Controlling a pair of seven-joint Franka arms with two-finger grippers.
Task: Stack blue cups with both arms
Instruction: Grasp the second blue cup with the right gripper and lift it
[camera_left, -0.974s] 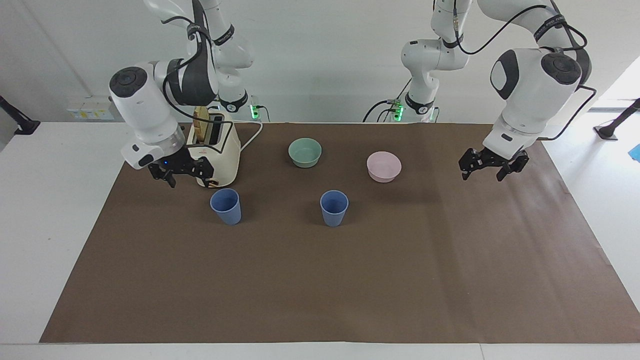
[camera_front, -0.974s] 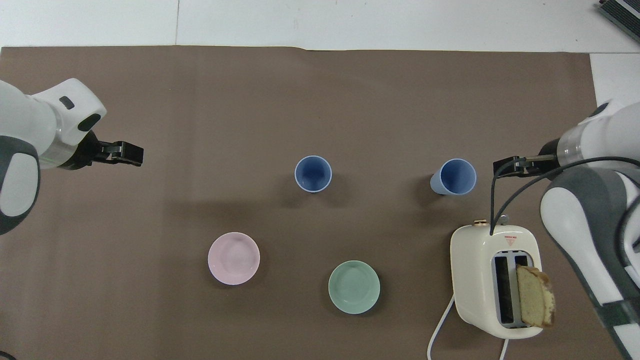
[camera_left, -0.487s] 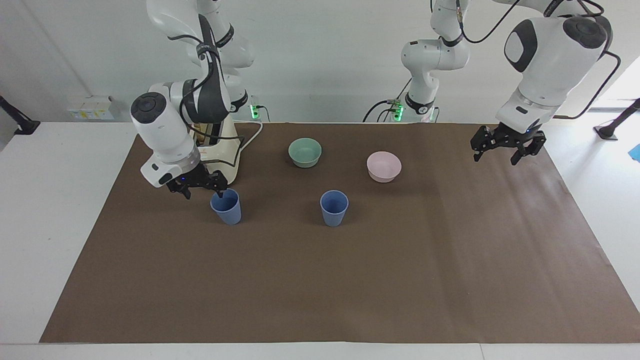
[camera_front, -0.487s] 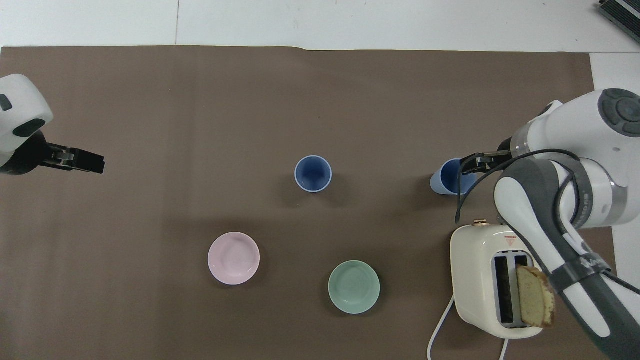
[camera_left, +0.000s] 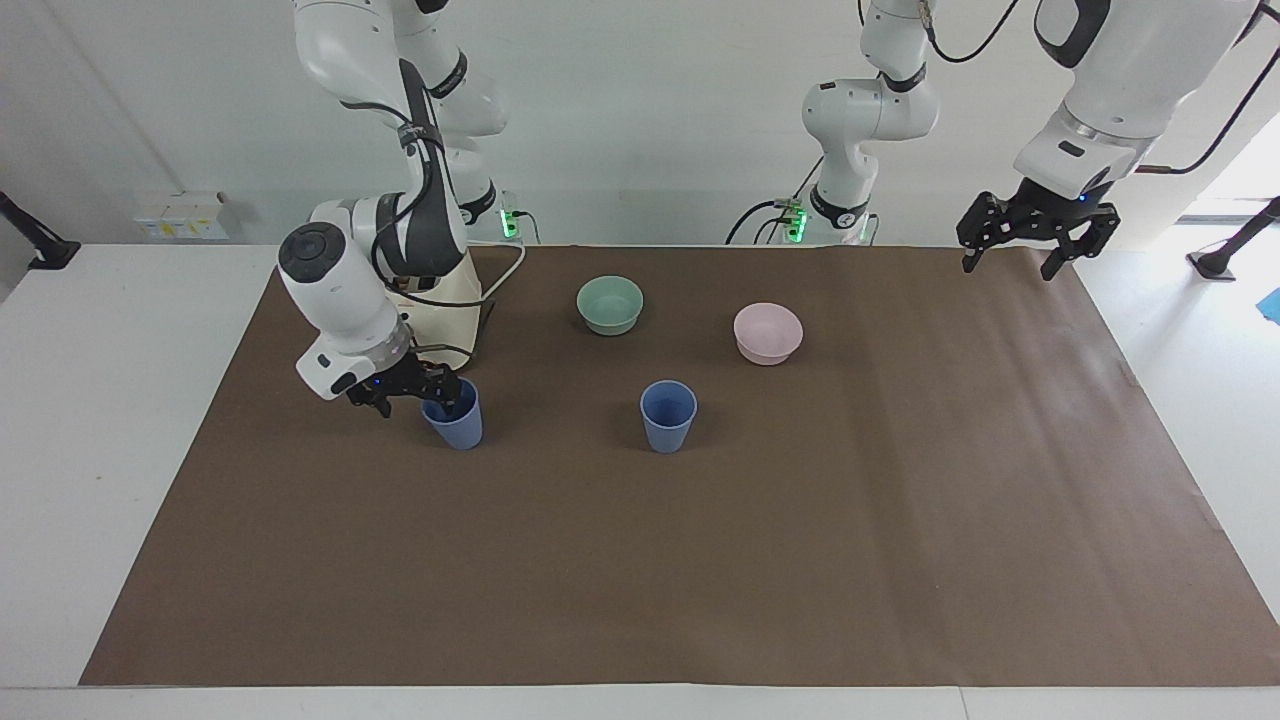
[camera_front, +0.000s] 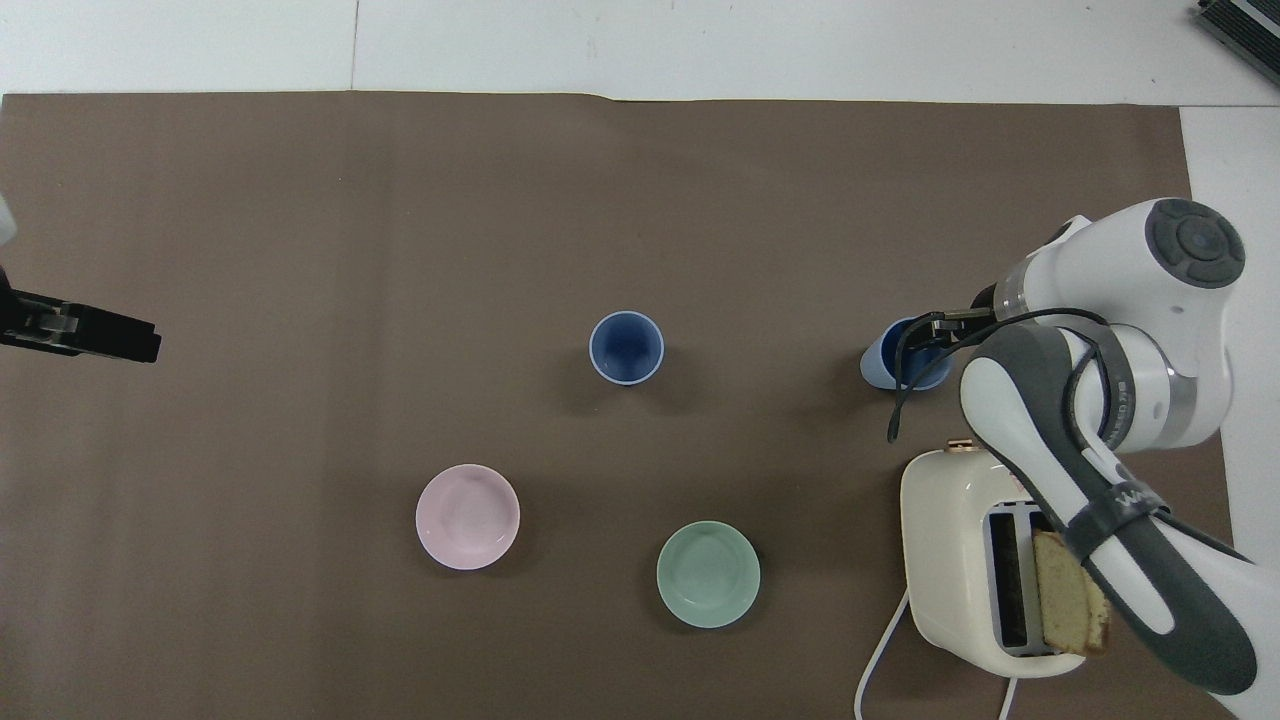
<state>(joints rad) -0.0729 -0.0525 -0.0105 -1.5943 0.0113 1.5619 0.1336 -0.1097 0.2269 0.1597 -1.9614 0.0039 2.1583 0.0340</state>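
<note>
Blue plastic, two tumblers, both upright on the brown mat, not stacked yet. Cup one (camera_left: 454, 424) sits right at the right gripper (camera_left: 412, 392): jaws spread, one finger dipped inside the rim, the other outside the wall on the side toward the right arm's end of the table. Reads as a rim-pinch setup, wall between the fingers, nothing clamped so far. Makes sense: tapered, handleless wall, so grabbing the lip keeps the cup vertical for nesting. Cup two (camera_left: 668, 416) stands well apart from that gripper, toward the table middle, untouched, mouth up, so it's the likely receiver. Toaster (camera_left: 440, 295) with a bread slice (camera_front: 1070, 592) in its slot sits just beside the right gripper, closer to the robots; the forearm passes over it, so lift clearance there is my one worry. Mint-green bowl (camera_left: 610, 304) and pink bowl (camera_left: 767, 332) lie past cup two, nearer the robots, out of the transfer path. Left gripper (camera_left: 1035, 232) hangs high over the mat edge at the left arm's end, fingers apart, empty, waiting. Next, I'd judge: close on the rim, lift straight, carry over cup two.
</note>
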